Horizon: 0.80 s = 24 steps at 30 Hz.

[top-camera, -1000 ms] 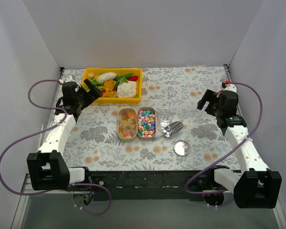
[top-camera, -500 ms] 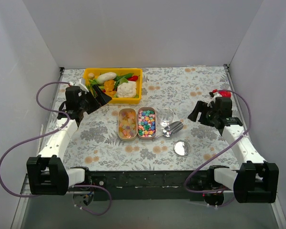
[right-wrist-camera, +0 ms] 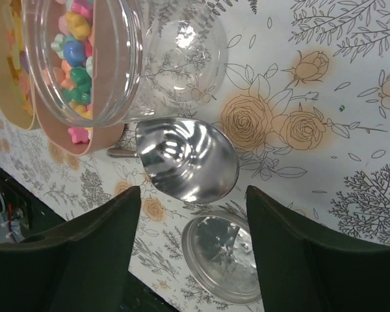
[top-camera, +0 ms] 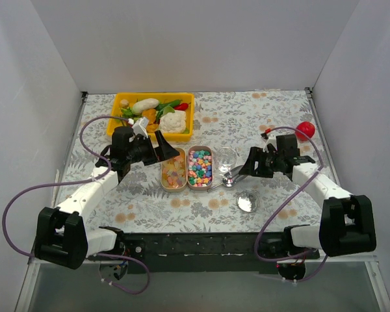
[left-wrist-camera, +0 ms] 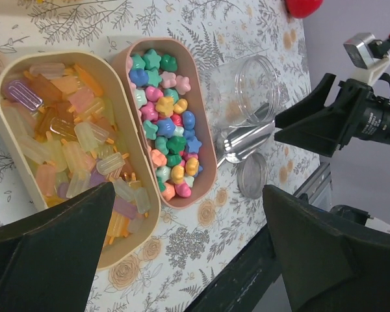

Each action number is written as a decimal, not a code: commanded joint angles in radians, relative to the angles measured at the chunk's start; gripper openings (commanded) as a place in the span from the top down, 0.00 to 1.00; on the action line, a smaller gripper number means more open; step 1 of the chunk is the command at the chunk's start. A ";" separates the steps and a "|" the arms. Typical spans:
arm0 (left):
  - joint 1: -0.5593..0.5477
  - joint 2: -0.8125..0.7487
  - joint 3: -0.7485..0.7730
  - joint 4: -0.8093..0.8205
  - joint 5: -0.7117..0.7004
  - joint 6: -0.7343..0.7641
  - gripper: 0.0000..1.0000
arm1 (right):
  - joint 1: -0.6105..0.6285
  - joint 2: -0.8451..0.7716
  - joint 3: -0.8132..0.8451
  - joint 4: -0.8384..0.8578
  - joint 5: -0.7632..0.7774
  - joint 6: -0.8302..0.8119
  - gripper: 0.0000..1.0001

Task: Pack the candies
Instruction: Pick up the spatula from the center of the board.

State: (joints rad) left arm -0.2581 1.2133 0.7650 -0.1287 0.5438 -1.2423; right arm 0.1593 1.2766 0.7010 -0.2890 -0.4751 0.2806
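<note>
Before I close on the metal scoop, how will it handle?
The metal scoop looks rigid and polished, so it could slip between the fingers. Its rounded bowl may rock or pivot if pushed, likely nudging the clear jar right beside it.

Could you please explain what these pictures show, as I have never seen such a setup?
Two robot arms are bolted at the table's near edge. One picture looks down from above; the other two come from a camera on each wrist. On the table lie two dishes of candies, a clear jar, a round lid, a metal scoop, a yellow tray of toy vegetables and a red ball. Nothing is held: the left gripper hangs open above the dishes, the right gripper open over the scoop.
</note>
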 commanded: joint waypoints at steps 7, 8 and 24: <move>-0.050 -0.020 -0.001 0.020 0.005 0.009 0.02 | 0.011 0.191 -0.012 0.169 -0.028 0.028 0.31; -0.052 -0.020 0.002 0.020 0.005 0.010 0.02 | 0.011 0.201 -0.015 0.186 -0.051 0.028 0.31; -0.081 -0.046 0.013 -0.028 -0.039 0.053 0.02 | 0.014 0.277 -0.037 0.372 -0.077 0.175 0.61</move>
State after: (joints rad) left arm -0.3180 1.2133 0.7609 -0.1368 0.5297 -1.2224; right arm 0.1707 1.5162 0.6338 0.0437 -0.5423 0.4110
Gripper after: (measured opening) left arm 0.982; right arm 0.464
